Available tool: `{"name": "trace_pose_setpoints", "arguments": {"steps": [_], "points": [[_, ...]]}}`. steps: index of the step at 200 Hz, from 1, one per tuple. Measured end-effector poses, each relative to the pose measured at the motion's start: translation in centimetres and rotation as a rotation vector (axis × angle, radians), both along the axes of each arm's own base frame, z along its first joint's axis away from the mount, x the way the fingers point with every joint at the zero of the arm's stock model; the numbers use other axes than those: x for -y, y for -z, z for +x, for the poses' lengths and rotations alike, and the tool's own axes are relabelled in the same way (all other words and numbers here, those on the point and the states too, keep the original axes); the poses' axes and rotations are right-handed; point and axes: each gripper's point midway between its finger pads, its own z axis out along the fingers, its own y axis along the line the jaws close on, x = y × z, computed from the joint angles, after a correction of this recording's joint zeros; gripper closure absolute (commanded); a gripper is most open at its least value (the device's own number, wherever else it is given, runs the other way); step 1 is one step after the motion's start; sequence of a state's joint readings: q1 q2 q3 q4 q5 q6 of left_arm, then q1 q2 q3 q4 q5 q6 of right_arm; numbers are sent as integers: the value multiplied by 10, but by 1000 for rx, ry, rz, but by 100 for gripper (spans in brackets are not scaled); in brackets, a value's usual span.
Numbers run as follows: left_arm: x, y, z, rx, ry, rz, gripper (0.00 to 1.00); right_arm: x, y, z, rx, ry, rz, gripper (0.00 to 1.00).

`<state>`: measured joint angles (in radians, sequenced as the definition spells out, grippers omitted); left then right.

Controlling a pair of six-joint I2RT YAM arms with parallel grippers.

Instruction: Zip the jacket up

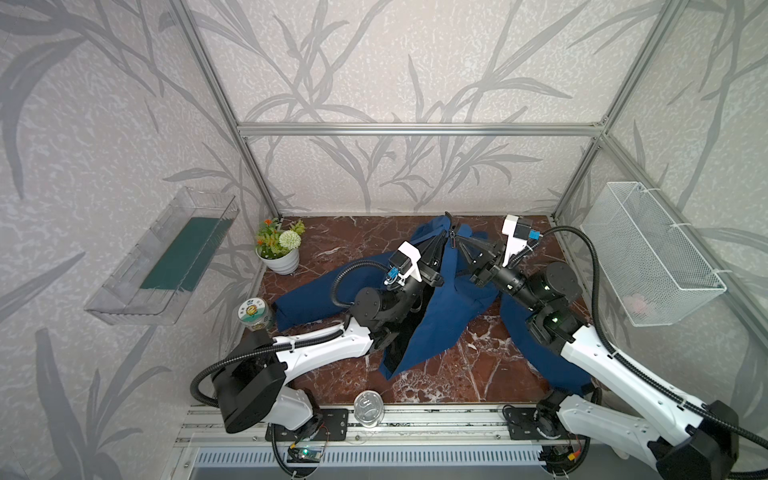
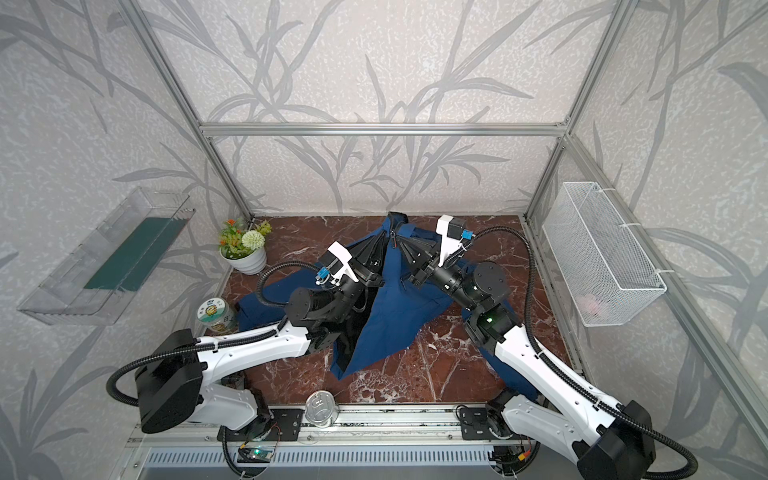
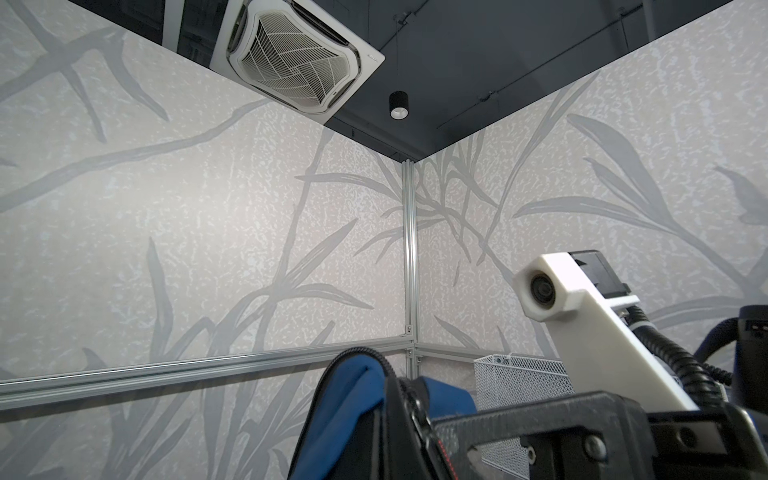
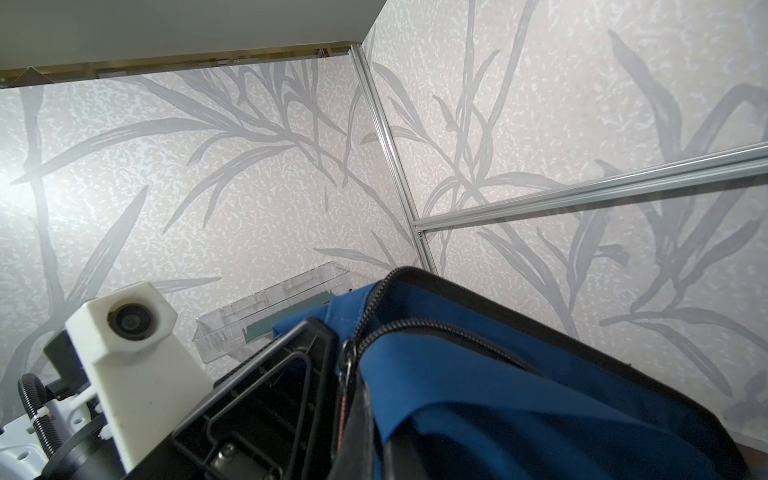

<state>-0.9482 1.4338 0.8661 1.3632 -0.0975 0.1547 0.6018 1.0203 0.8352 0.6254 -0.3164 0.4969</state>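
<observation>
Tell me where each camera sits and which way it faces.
Top views: high over the front edge, looking down on the table; both arms show, left gripper and right gripper shut on the raised jacket.
Left wrist: on the left arm, tilted up at the back-right corner; right arm's camera shows.
Right wrist: on the right arm, tilted up at the back-left corner; left arm's camera shows.
Shared: both wrist views catch the jacket's collar.
</observation>
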Motion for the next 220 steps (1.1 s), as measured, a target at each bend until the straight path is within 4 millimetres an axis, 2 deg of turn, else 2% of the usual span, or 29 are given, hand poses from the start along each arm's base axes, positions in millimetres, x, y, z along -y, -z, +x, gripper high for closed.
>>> {"name": "trace_pose_setpoints", "arguments": {"steps": [106,158,220], "points": [[1,0,-1,19,-11,20,100,2,-1,3,-27,7,26,100],[1,10,0,2,-15,36,100,-2,4,17,-52,-10,11,100],[-4,11,6,10,-52,46,100,2,1,6,-75,-36,15,100]]}}
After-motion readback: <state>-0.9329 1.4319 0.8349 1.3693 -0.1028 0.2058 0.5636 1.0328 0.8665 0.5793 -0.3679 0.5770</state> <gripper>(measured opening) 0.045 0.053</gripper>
